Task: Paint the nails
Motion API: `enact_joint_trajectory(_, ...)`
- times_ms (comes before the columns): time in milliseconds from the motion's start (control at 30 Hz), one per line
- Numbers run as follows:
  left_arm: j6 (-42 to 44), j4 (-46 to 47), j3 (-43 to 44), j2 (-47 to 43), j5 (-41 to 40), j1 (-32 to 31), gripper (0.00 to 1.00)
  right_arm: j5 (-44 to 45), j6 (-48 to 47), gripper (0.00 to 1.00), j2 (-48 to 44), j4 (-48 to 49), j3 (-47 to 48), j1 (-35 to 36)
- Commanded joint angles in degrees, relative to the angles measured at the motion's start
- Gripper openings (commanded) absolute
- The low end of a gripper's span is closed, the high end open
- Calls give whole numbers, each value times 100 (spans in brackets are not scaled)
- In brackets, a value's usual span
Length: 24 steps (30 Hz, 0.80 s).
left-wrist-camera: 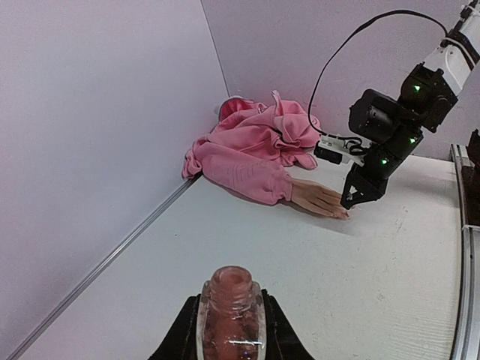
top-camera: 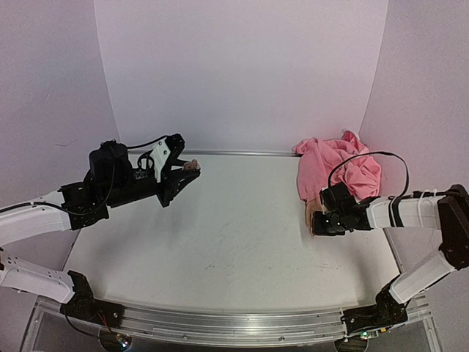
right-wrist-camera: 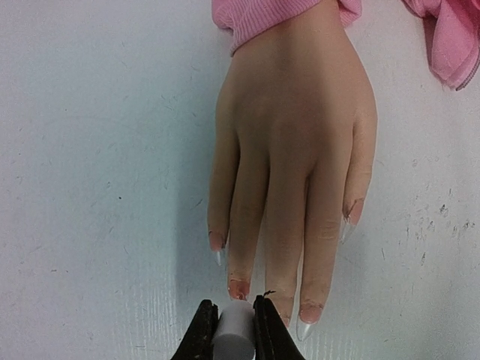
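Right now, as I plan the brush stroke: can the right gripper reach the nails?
Likely yes: the right gripper, shut on the white cap, hangs right by the nails, nothing in between.

Table (top-camera: 220, 242): white, scuffed. Pink garment (top-camera: 343, 167) lay bunched at its far right corner; mannequin hand (right-wrist-camera: 292, 142) lay flat, palm down.

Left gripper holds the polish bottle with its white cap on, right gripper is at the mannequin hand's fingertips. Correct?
Not quite. The polish bottle in the left gripper is open: the left wrist view shows its bare neck. The white cap is clamped in the right gripper, which is at the mannequin hand's fingertips, as you say.
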Motion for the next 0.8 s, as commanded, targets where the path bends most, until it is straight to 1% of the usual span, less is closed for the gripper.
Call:
enact_joint_trajectory(0,1,251,20,-103,40,23,0,48,-57,0,45,-37,176,-19)
enact_joint_trajectory(300,-27,242,27,-114,81,23,0,-274,-44,0,-220,-259,65,-20)
enact_joint_trajectory(400,-42,239,28,-143,102,18,0,-453,-17,0,-555,-334,47,-18)
enact_joint_trajectory(600,-60,238,42,-204,185,23,0,-425,69,0,-1472,-522,238,-18)
enact_joint_trajectory(667,-79,238,57,-241,268,23,0,-510,118,0,-1713,-355,268,-18)
enact_joint_trajectory(767,-143,239,99,-285,474,21,0,-945,218,0,-1911,108,247,-14)
